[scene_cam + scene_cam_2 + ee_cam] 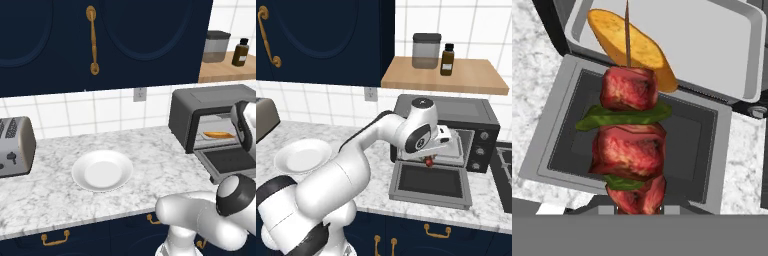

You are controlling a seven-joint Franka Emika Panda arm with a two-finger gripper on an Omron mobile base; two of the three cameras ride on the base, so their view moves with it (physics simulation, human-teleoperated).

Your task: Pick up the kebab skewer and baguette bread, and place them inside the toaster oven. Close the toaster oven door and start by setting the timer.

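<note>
Kebab skewer [629, 145], 3 glossy meat chunks, pinched in gripper [639, 207]; oblong golden baguette bread [632, 47] beyond.

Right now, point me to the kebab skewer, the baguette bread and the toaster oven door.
kebab skewer [629, 150], hand view, middle meat chunk.
baguette bread [643, 50], hand view, top crust right of the stick.
toaster oven door [428, 184], right base view, dark window of the folded-down panel.
</note>
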